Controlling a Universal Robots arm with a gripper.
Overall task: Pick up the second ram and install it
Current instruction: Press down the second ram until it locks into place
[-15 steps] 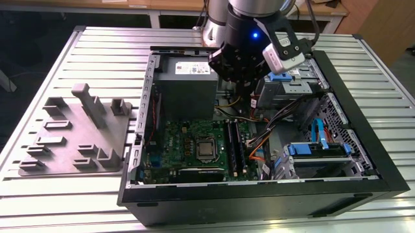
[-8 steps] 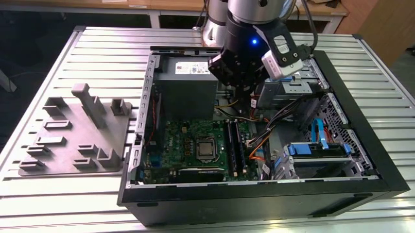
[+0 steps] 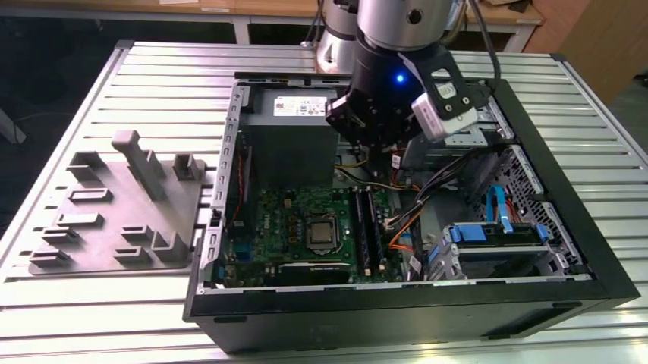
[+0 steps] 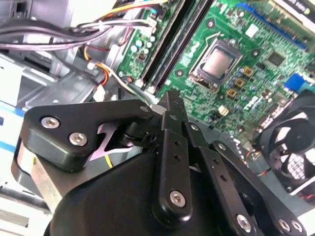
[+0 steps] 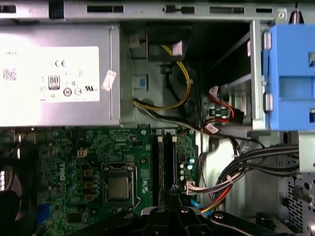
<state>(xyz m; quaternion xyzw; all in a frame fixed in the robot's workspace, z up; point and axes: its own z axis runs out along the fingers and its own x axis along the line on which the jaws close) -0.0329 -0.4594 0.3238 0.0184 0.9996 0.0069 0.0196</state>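
Two long dark ram sticks [image 3: 366, 230] sit side by side in the motherboard slots, just to the exterior view's right of the CPU socket [image 3: 322, 235]. Both wrist views show the pair [image 4: 172, 46] [image 5: 168, 160]. I cannot tell which one is the second ram. My gripper [image 3: 390, 155] hangs inside the open case, above the far end of the slots. Its black fingers [image 4: 170, 105] are pressed together, shut, with nothing visible between them. In the first wrist view the gripper [image 5: 172, 189] lines up with the stick farther from the socket.
The black PC case [image 3: 567, 189] lies open on a slatted metal table [image 3: 121, 318]. A power supply [image 3: 294, 106] sits at the back, and cable bundles [image 3: 426, 189] and a blue drive bay [image 3: 496, 235] at the exterior view's right. A grey moulded tray [image 3: 111, 208] stands outside the case.
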